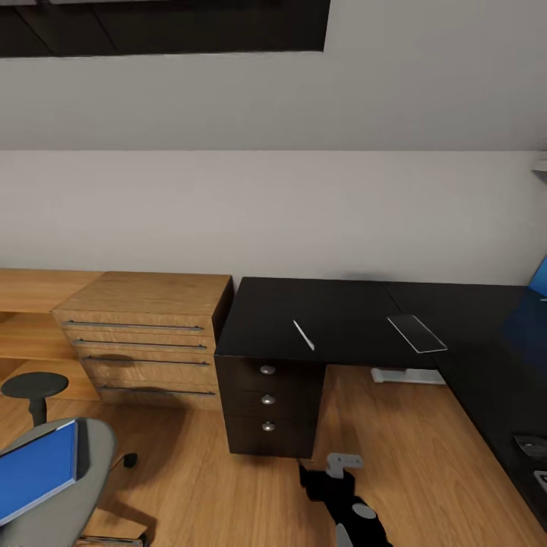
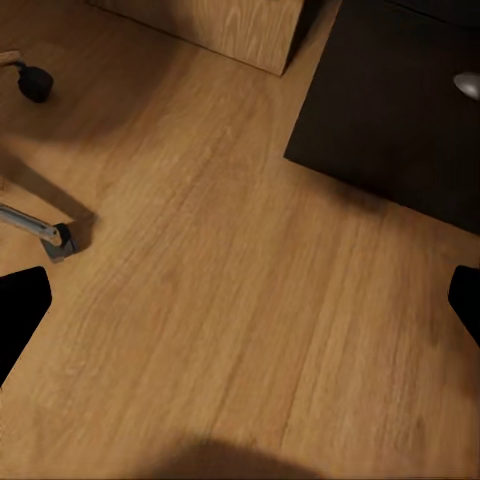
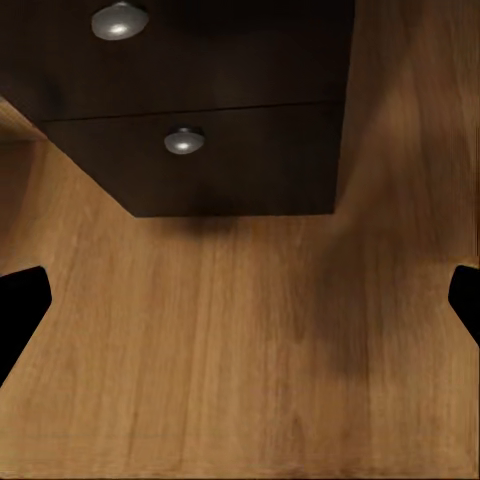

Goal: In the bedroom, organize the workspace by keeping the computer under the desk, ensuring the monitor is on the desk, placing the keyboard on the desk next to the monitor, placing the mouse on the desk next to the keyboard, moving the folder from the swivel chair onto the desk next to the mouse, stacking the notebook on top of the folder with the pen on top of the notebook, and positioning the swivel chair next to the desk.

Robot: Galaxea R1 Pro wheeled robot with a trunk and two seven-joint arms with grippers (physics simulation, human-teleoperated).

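The black L-shaped desk [image 1: 342,311] stands ahead against the pale wall, its drawer unit [image 1: 266,403] with round silver knobs at its left end. On the desktop lie the slim light pen [image 1: 304,334] and, to its right, the thin dark notebook [image 1: 416,333]. At lower left is the grey swivel chair [image 1: 87,486], with the bright blue folder [image 1: 34,471] flat on its seat. My left gripper [image 2: 240,300] hangs open over bare floor near a chair castor [image 2: 35,80]. My right gripper [image 3: 240,300] is open too, facing the drawer unit [image 3: 200,110]. Monitor, keyboard and mouse cannot be made out.
A light wooden dresser [image 1: 144,319] with bar handles adjoins the desk's left side. A pale flat object [image 1: 406,374] lies on the floor under the desk. Small grey items [image 1: 532,444] and a blue shape [image 1: 541,277] are cut off at the right edge. My right arm [image 1: 342,497] shows at the bottom.
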